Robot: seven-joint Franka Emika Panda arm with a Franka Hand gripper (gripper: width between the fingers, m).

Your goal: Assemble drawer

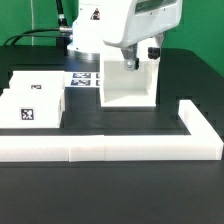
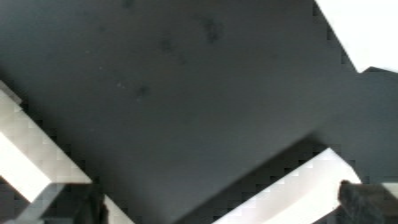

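The white drawer case (image 1: 128, 90) stands upright mid-table with its open side toward the camera. My gripper (image 1: 131, 65) hangs over the case's top edge, near its corner on the exterior view's right. In the wrist view the gripper (image 2: 210, 206) is open: the dark fingertips (image 2: 363, 196) sit far apart at the frame's corners. A white wall of the case (image 2: 317, 168) runs slanting between them, close to one finger. Two white tagged trays (image 1: 30, 105) lie together at the exterior view's left, away from the gripper.
The long low white L-shaped border wall (image 1: 110, 148) runs along the front and turns back at the exterior view's right (image 1: 199, 122). The marker board (image 1: 82, 78) lies flat between the trays and the case. The robot base stands behind.
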